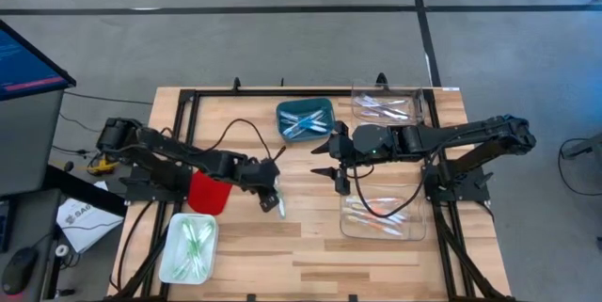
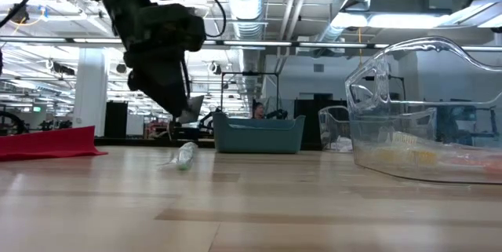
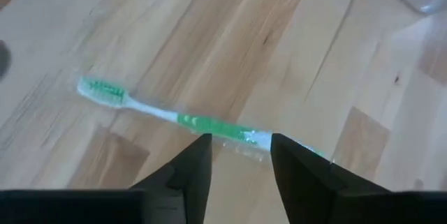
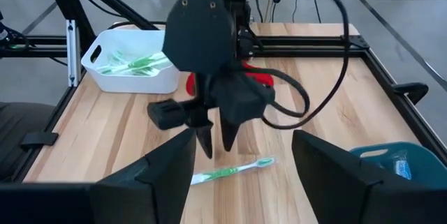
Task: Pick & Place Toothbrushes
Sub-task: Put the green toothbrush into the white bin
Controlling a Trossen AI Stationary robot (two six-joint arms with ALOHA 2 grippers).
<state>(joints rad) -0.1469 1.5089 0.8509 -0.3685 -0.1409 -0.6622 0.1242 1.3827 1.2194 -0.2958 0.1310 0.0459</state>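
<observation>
- Toothbrush, light green and white plastic (image 3: 202,123), lies flat on the pale wooden surface (image 1: 310,246), apart from any bin.
- Left end effector (image 3: 239,160) hovers just over its handle, fingers spread, gripping nothing.
- Right end effector (image 4: 241,165) hangs spread near the blue plastic bin (image 1: 306,119).

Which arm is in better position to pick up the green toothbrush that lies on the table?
The left. The left gripper hangs open right over the green toothbrush, its fingers spaced along the handle. The right gripper waits farther away, near the clear tray.
</observation>
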